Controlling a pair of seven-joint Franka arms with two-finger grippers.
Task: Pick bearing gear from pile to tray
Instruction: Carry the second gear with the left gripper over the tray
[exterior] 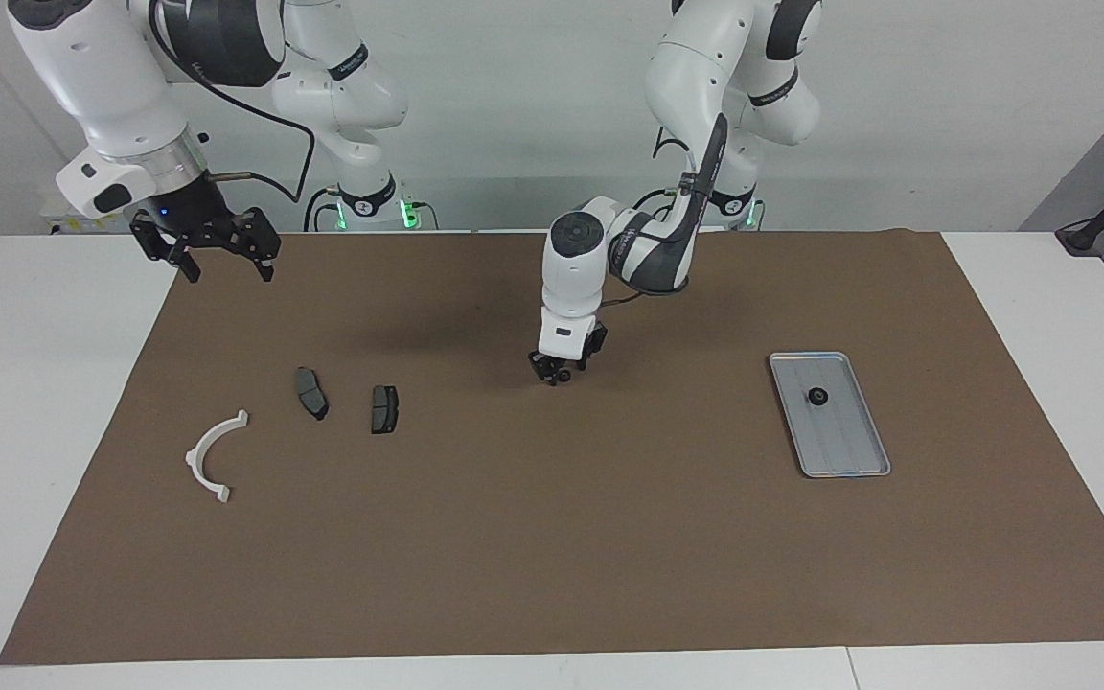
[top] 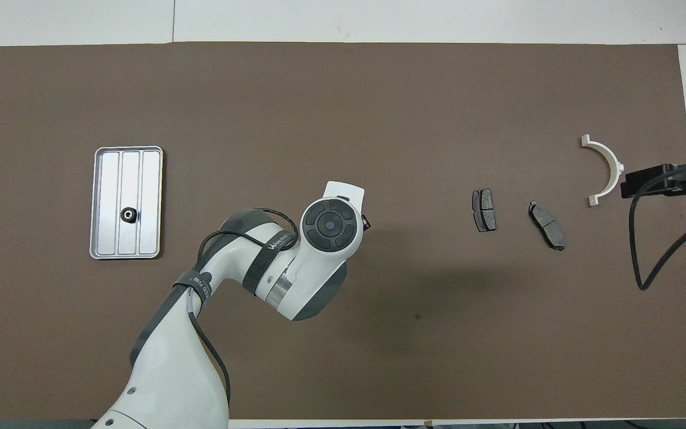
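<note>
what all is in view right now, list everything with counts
bearing gear: 1, black, on the mat mid-table, between the left claw's fingers
bearing gear in tray: 1, black, in the tray
tray: 1, silver-grey, toward the left arm's end
brake pads: 2, dark grey, toward the right arm's end
half-ring bracket: 1, white, beside the pads, nearest the right arm's end
mat: 1, brown, covering the table
left claw: 1, black, down at the loose gear, closing around it
right claw: 1, black, open, raised over the mat's edge, waiting
</note>
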